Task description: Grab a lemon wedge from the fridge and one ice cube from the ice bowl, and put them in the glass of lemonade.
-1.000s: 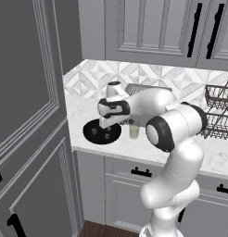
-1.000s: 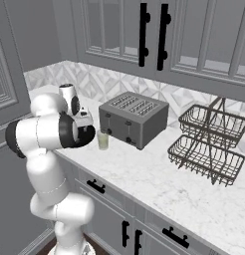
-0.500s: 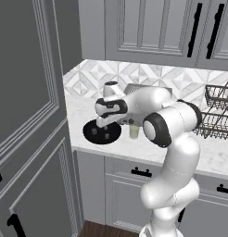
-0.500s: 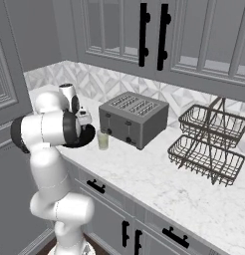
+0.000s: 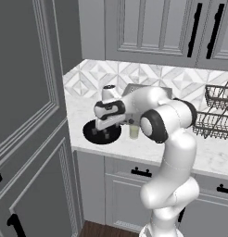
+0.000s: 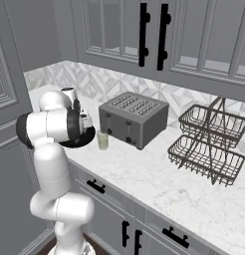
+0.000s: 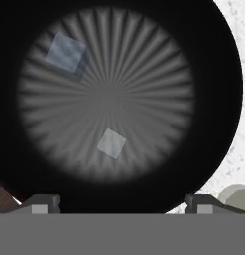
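Note:
The black ice bowl [image 5: 90,134] sits on the white counter, left of the glass of lemonade [image 5: 133,132]. My gripper [image 5: 101,133] points down just above the bowl, open and empty. From the hand, the bowl's dark rim [image 7: 221,99] surrounds a ribbed grey floor. Two pale ice cubes lie on that floor, one [image 7: 111,143] near the middle and one [image 7: 65,52] at the upper left. The open gripper [image 7: 122,201] hovers above the bowl, fingertips [image 7: 42,203] far apart. The glass of lemonade [image 6: 103,140] stands in front of the toaster. The fridge [image 5: 23,115] has its door shut. The lemon wedge is out of view.
A silver toaster [image 6: 133,118] stands behind the glass, against the tiled wall. A two-tier black wire basket [image 6: 206,144] is on the counter to the right. Grey upper cabinets [image 6: 154,35] with black handles hang above, and drawers [image 5: 134,185] sit below.
The hand has shifted slightly left and lower over the ice bowl, and the elbow swung left with it. The jaws stayed open.

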